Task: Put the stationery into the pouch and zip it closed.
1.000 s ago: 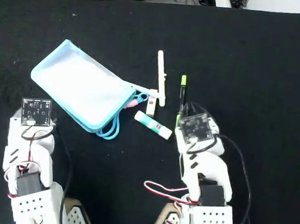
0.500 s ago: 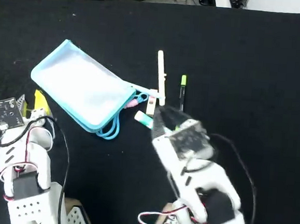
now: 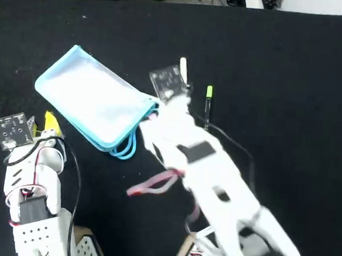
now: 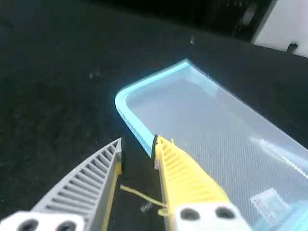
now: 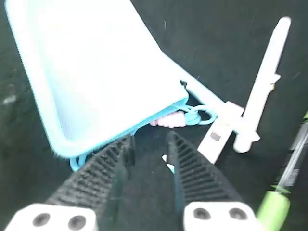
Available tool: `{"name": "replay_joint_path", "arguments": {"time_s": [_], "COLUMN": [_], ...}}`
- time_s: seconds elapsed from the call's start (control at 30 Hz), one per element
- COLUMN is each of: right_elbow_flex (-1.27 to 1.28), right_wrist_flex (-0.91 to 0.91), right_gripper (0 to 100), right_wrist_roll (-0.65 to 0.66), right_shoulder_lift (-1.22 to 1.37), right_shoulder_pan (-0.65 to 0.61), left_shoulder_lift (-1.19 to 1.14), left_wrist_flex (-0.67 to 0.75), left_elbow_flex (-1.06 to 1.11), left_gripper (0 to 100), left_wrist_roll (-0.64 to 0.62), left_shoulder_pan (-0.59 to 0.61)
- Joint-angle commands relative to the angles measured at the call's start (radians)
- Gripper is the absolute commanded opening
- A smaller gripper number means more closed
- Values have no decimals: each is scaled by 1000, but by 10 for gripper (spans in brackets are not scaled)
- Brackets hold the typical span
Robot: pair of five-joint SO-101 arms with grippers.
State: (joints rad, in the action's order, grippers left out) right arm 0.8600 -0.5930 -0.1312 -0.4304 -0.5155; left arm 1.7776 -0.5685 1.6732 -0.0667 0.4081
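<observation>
On the black desk, the right end effector gapes open at the blue pouch's zipper end, while the left end effector, also open, sits by a far corner.

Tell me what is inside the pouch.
Nothing stationery-like shows through the pale mesh of the pouch, which lies flat. The white pen and green pen lie outside it on the table. Whatever the fabric hides cannot be told.
</observation>
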Motion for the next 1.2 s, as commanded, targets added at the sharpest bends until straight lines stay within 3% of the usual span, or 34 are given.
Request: {"name": "replay_joint_path", "arguments": {"time_s": [0.0,0.33,0.5,0.83,1.17], "right_elbow_flex": [-206,-486,-550,-605,-684], "right_wrist_flex": [25,-89,-219,-66,-146], "right_gripper": [128,128,128,127,132], "right_wrist_roll": [-94,-157,-155,-155,-184], "right_shoulder_lift": [234,562,578,725,754], "right_shoulder_pan": [-9,115,106,15,-2], "left_shoulder_lift": [3,3,3,3,3], "left_wrist_flex": [26,26,28,28,29], "left_elbow_flex": [12,7,7,7,7], "left_gripper": [120,120,120,120,120], "left_wrist_roll": [-11,-11,-11,-11,-11], "left_shoulder_pan": [-10,-10,-10,-10,-10]}}
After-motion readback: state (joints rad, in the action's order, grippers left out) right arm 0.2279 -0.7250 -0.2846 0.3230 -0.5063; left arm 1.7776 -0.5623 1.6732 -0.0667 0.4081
